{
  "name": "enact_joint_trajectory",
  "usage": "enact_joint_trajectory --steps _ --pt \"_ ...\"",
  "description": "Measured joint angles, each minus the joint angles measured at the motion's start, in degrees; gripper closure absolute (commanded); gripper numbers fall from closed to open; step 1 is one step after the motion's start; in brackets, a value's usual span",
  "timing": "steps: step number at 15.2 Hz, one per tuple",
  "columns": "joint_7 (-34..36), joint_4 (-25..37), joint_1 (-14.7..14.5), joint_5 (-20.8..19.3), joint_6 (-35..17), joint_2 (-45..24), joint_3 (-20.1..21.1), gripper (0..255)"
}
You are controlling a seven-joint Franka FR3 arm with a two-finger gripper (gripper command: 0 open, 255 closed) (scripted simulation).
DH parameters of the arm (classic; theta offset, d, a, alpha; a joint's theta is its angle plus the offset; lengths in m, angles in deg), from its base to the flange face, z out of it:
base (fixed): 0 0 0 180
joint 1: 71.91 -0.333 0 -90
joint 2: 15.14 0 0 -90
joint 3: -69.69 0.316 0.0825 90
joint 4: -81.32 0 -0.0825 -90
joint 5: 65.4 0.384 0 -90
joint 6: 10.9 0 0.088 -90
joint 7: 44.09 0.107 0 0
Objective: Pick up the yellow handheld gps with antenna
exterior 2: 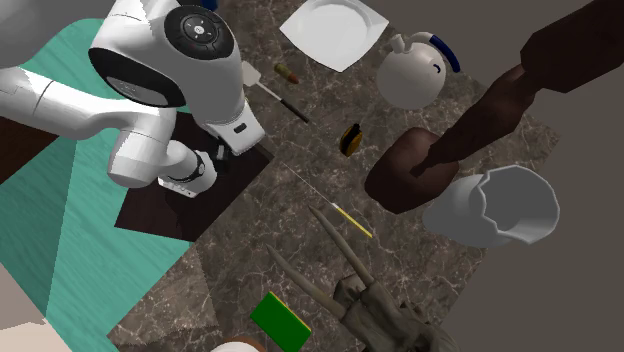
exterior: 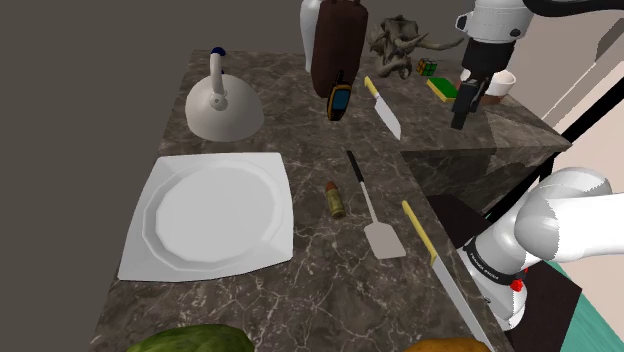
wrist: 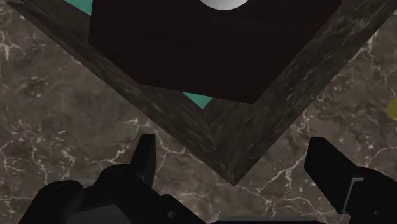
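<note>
in the shoulder view, left to right: a white kettle (exterior: pixel 225 108) and a square white plate (exterior: pixel 210 215) on the dark marble desk (exterior: pixel 310 250), then the yellow handheld gps (exterior: pixel 339 100) — sitting near the foot of a dark brown vase (exterior: pixel 335 45), a yellow-handled knife (exterior: pixel 384 106) just beside it. well to the right hangs the black hand (exterior: pixel 462 118), fingers spread apart, gripping nothing.

A home kitchen: a dark marbled counter (exterior: pixel 310 265) carries a white kettle (exterior: pixel 224 108) at upper left, a white plate (exterior: pixel 212 212) below it, a spatula (exterior: pixel 383 240) and a yellow-handled knife (exterior: pixel 388 118).
</note>
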Motion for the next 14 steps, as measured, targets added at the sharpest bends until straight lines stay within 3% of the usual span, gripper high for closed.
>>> enact_joint_trajectory --steps 3,8,14 --pt "2.02 1.04 0.21 0.29 -1.83 -1.73 1.33 0" --pt "10.76 4.89 1.2 0.68 -8.92 -8.17 6.94 0" --pt "22.3 12.24 3.39 -2.02 -15.65 -17.42 13.69 0"
